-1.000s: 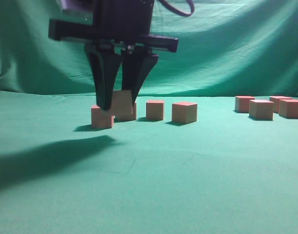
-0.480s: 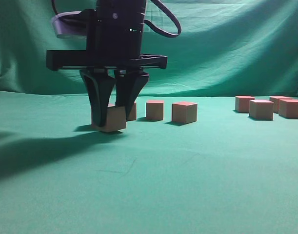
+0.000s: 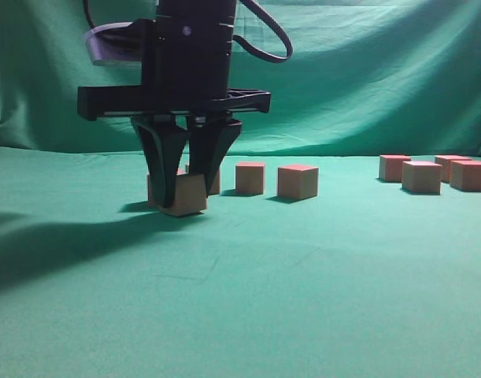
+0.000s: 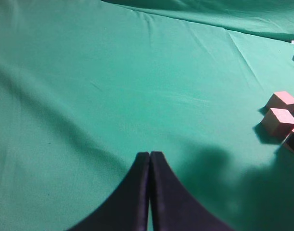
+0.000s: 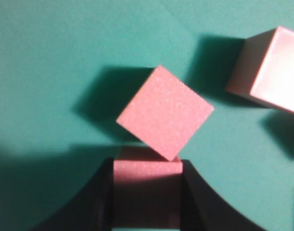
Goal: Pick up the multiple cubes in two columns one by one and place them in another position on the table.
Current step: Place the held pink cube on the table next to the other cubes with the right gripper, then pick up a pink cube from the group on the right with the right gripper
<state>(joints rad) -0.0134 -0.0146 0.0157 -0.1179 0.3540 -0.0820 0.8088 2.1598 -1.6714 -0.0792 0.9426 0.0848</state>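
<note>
Right pincer (image 3: 185,189) clamped on cube (image 3: 185,195) just above desk (image 3: 303,268) — beside second cube (image 5: 165,112). Left pincer (image 4: 150,159) closed, empty — over bare cloth.

The right gripper (image 3: 185,185) now sits lower and slightly nearer the camera than a second ago, its black body filling more of the exterior view. The cube (image 3: 186,195) clamped between its jaws has come down with it, from above the row of cubes to resting on or just above the worktop (image 3: 303,268), in front of the leftmost cube (image 3: 151,187).
</note>
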